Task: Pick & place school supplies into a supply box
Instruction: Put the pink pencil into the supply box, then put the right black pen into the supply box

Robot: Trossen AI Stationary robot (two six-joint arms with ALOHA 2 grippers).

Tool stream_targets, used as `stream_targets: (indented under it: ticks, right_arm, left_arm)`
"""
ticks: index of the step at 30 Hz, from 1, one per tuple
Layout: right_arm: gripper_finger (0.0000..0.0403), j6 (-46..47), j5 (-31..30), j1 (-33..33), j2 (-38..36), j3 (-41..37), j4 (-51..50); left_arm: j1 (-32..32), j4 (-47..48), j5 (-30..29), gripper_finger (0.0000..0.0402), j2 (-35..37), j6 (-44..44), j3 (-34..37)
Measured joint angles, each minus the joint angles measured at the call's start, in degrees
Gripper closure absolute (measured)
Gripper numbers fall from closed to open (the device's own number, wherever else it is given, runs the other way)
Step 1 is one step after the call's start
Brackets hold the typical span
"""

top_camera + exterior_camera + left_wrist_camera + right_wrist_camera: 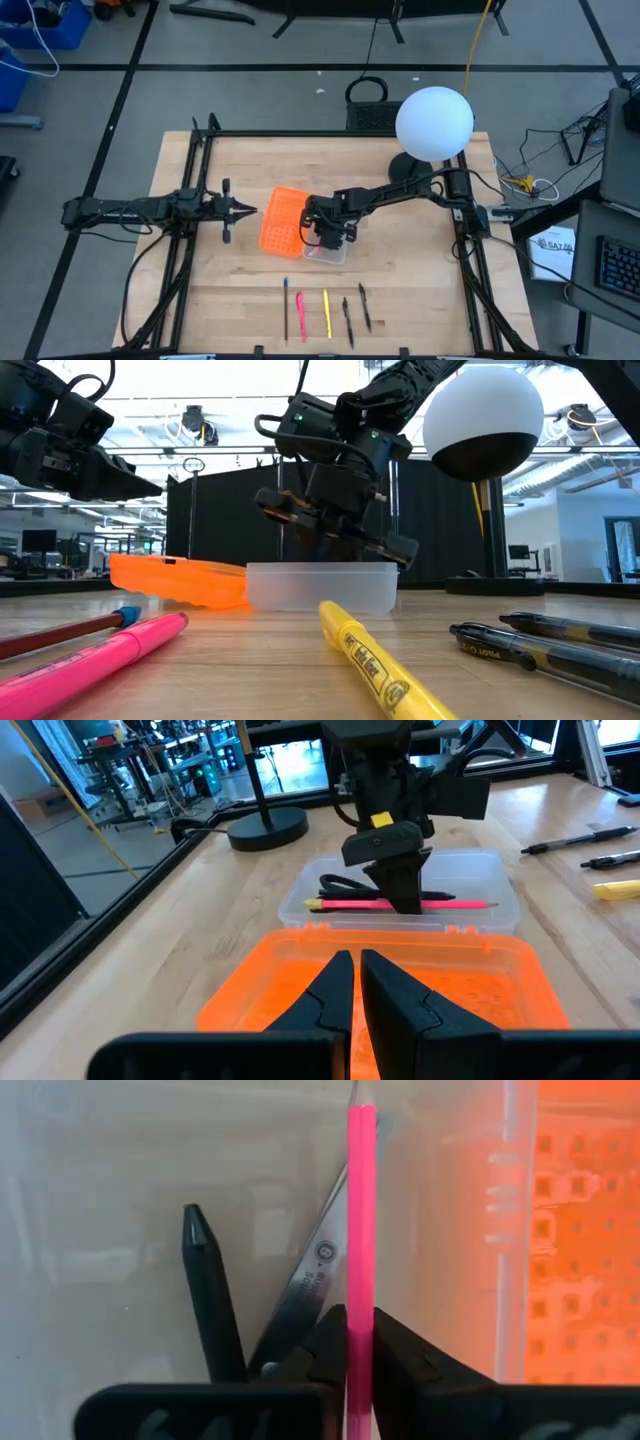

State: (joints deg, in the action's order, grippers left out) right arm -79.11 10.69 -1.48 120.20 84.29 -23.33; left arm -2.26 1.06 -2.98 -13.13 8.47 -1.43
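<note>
My right gripper (360,1342) pinches a pink pencil (360,1210) over the scissors (305,1295) inside the clear box (490,880); my left gripper (355,982), fingers nearly closed, holds nothing.

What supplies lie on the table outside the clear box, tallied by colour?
Brown pencil: 1
Pink marker: 1
Yellow marker: 1
Black pens: 2
Total: 5
</note>
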Motion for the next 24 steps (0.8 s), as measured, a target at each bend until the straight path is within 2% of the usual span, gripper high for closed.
stream_targets:
  ticks: [5,10,14,18,21,24]
  right_arm:
    - [0.0334,-0.11,-1.64,0.3,-0.06,-0.04,1.07]
    - [0.0326,-1.53,-6.7,0.98,-0.41,-0.04,1.32]
    - [0.0331,-1.58,-14.56,1.59,-2.76,-0.17,0.62]
    - [0.0342,-1.64,-23.34,2.73,-9.03,-0.17,-1.81]
    - [0.0351,4.11,-27.0,4.1,-15.67,-0.17,-3.11]
    - [0.0362,18.29,-27.03,5.87,-23.27,-0.15,-3.82]
  left_arm:
    - [0.0,-0.02,0.02,0.0371,0.0,0.39,0.0]
    - [0.0,-0.03,0.0,0.0371,0.0,0.38,0.0]
    - [0.0,-0.33,0.03,0.0371,0.0,0.37,0.04]
    - [0.0,-0.72,0.05,0.0371,0.0,0.04,0.09]
    - [0.0,-0.73,0.04,0.0371,0.0,-0.51,0.09]
    - [0.0,-1.0,0.0,0.0371,0.0,-1.2,0.09]
